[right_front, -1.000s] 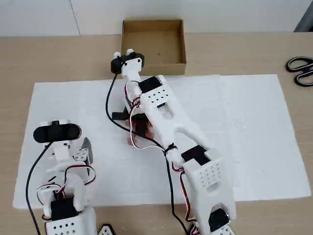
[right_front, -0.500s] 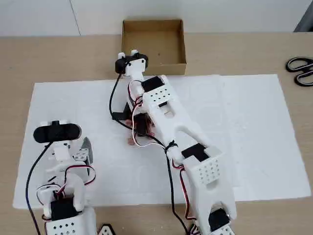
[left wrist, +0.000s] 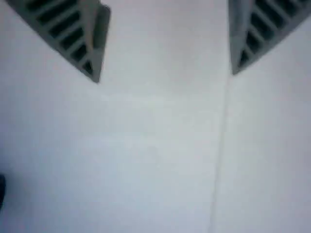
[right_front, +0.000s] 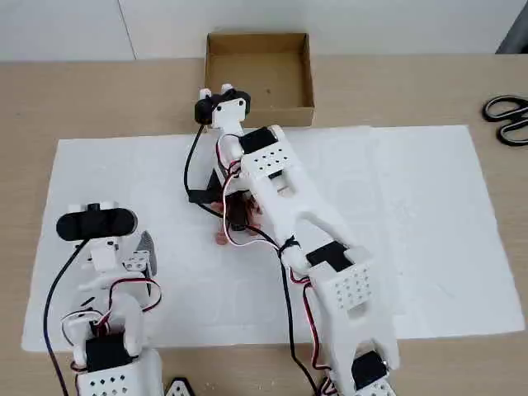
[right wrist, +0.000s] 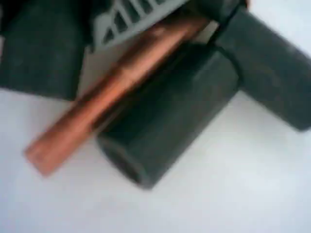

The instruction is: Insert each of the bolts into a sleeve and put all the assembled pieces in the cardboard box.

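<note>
My right gripper [right wrist: 163,26] is beside a copper-coloured bolt [right wrist: 112,92], which lies on the white sheet. A black hexagonal sleeve [right wrist: 170,111] lies right beside the bolt, and another sleeve [right wrist: 272,73] touches it. In the high view the right gripper [right_front: 235,206] hangs over this cluster, with a black sleeve [right_front: 200,195] and a reddish bolt [right_front: 223,238] showing at its edges. My left gripper [left wrist: 163,73] is open over bare sheet, at the front left [right_front: 144,252]. The cardboard box [right_front: 257,107] stands empty at the back.
A white sheet [right_front: 412,206] covers most of the wooden table. Scissors [right_front: 507,118] lie at the far right edge. The right arm's body spans from the front edge up to the box front. Free room lies right of it.
The right arm's wrist has shifted a little to the right and toward the box. The left arm has kept still.
</note>
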Robot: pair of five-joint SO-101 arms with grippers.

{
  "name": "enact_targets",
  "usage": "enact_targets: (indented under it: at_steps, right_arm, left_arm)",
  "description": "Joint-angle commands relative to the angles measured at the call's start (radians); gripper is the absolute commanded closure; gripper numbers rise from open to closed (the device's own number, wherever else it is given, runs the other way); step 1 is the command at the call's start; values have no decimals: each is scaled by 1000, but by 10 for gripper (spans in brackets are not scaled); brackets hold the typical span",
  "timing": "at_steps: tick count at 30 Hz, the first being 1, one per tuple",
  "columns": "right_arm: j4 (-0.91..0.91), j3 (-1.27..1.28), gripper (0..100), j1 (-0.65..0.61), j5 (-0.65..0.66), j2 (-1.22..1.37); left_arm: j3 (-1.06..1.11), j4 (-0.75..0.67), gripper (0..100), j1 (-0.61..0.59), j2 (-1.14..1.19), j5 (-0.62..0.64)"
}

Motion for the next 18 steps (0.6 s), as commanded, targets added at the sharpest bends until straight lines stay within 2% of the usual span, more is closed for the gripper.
enact_targets:
  at_steps: [1,13,18]
  right_arm:
    - [58,-60,973,24,14,-102]
    - [309,-132,991,117,54,-294]
    - [441,-130,991,208,51,-331]
  left_arm:
    - [-5,-14,831,2,-14,-6]
    - [-5,-15,831,2,-14,-6]
    - [-10,-14,831,2,-14,-6]
